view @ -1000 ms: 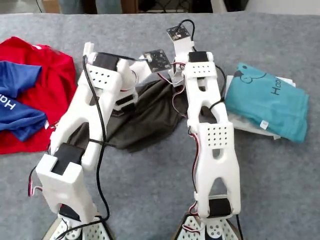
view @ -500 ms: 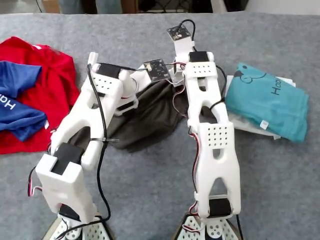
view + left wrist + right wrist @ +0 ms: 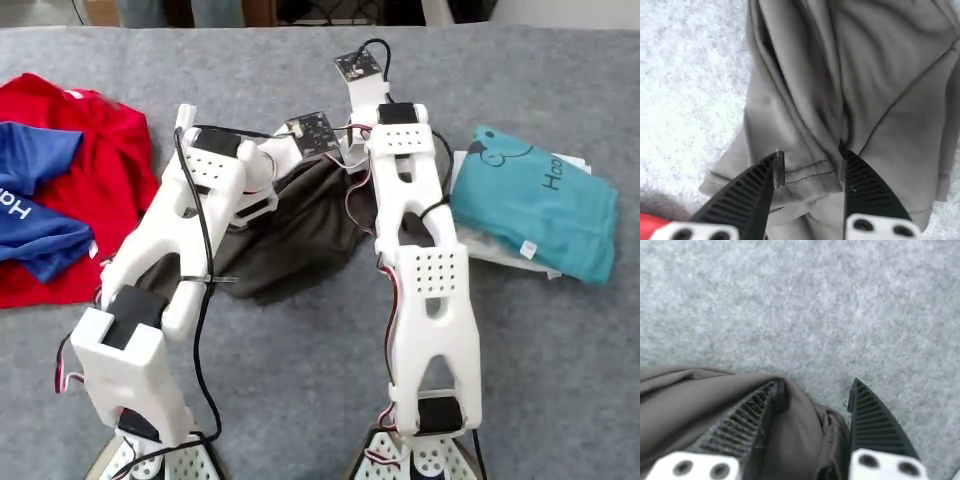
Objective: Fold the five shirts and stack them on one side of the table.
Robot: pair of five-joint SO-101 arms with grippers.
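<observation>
A dark grey-brown shirt (image 3: 300, 235) lies crumpled in the middle of the table between the two arms. My left gripper (image 3: 810, 165) is open, and a folded hem of the dark shirt (image 3: 880, 75) lies between its fingertips. My right gripper (image 3: 815, 390) is also open, low at the shirt's far edge, with a bunched corner of the cloth (image 3: 690, 400) between its fingers. A folded teal shirt (image 3: 530, 200) rests on a white one (image 3: 490, 248) at the right. At the left, a blue shirt (image 3: 30, 210) lies on a spread red shirt (image 3: 110, 150).
The table is covered in grey felt (image 3: 300, 380), with bare room in front of the dark shirt and along the far side. The right arm's body stands close to the teal stack. The left arm's elbow hangs near the red shirt's edge.
The left arm's wrist has turned and shifted slightly right over the dark shirt. The right arm has kept still.
</observation>
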